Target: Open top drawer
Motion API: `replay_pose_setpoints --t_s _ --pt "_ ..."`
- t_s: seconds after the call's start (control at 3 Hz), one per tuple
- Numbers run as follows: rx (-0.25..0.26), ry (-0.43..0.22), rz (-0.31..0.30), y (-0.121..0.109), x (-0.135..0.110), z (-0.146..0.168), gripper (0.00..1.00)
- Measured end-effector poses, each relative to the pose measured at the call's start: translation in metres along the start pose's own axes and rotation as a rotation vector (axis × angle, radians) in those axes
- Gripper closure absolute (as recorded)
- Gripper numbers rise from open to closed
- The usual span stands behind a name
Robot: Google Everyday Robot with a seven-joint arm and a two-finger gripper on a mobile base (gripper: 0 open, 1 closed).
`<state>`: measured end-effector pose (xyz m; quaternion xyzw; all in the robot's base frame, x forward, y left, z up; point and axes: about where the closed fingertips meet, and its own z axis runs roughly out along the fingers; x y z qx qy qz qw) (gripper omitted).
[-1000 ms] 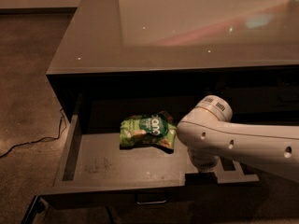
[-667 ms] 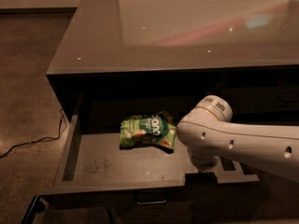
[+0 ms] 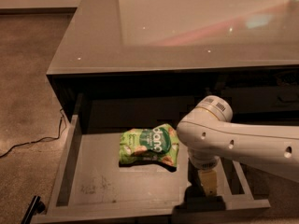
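The top drawer (image 3: 100, 183) stands pulled out from under the grey counter, and its scuffed lighter grey floor is exposed. A green snack bag (image 3: 149, 146) lies on that floor near the middle. My white arm (image 3: 233, 141) reaches in from the right. The gripper (image 3: 208, 183) points down over the right part of the drawer's front edge, to the right of the bag and mostly hidden beneath the wrist. The drawer's front face and its pull lie below the bottom of the view.
A glossy grey counter top (image 3: 187, 27) overhangs the drawer's back. A dark cable (image 3: 28, 143) trails over the speckled floor at the left. A black object (image 3: 32, 206) sits by the drawer's front left corner. More dark cabinet openings (image 3: 266, 94) lie at the right.
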<state>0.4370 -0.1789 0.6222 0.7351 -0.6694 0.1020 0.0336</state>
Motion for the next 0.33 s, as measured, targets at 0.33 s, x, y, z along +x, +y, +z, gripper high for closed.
replay_pose_setpoints --t_s 0.33 --pt "0.000 0.000 0.000 0.0000 0.0000 0.0000 0.00"
